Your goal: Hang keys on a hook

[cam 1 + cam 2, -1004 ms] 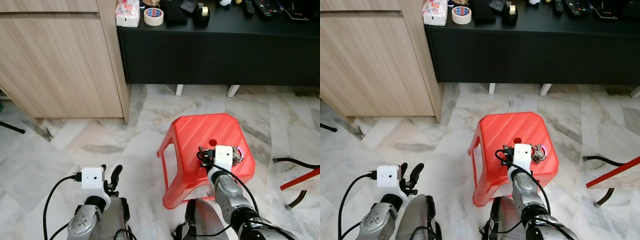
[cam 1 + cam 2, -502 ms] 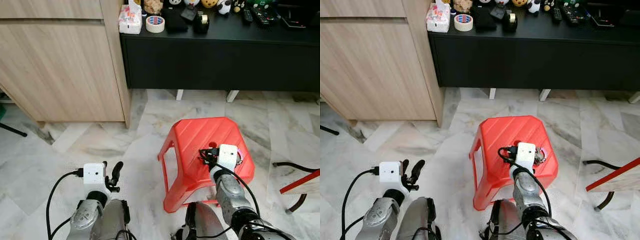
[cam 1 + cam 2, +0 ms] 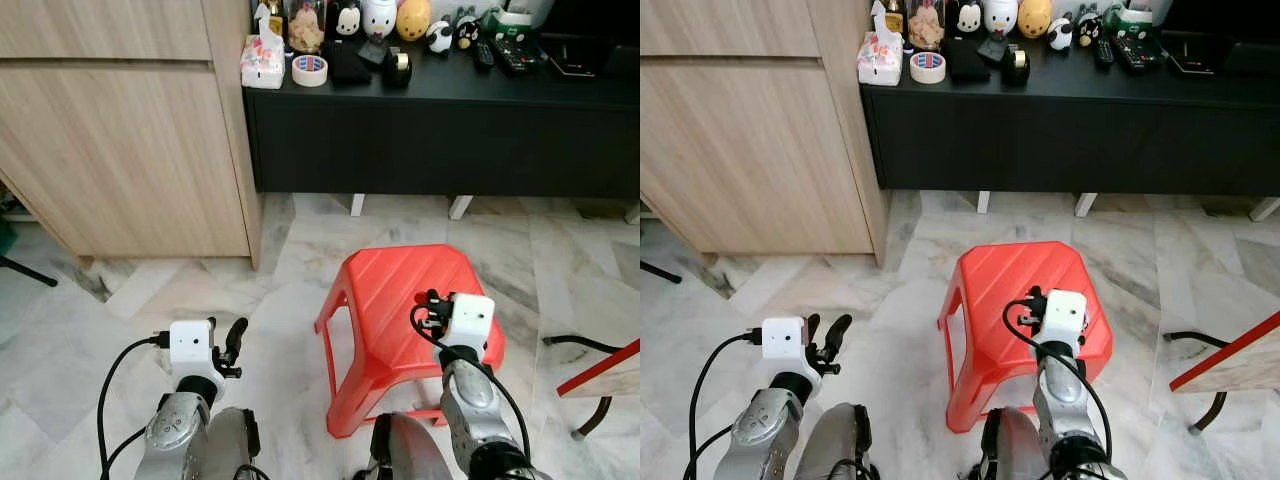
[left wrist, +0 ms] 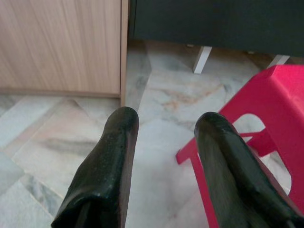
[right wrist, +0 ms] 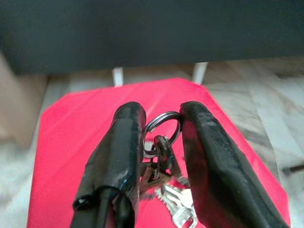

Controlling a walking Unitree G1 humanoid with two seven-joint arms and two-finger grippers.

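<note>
Right gripper (image 5: 159, 128) pinching key ring, keys (image 5: 166, 190) dangling between fingers above red stool (image 3: 400, 290). Left gripper (image 4: 164, 142) hanging idle, fingers spread, holding nothing. Grip looking thin, probably; ring possibly slipping out during walking. No hook showing, no writing readable.

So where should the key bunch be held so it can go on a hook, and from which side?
Hold the keys by the ring, as the right gripper does now: one finger on each side of its rim. That probably leaves the loop open for a hook, while the keys dangle below, above the red stool. Coming from above looks best.
</note>
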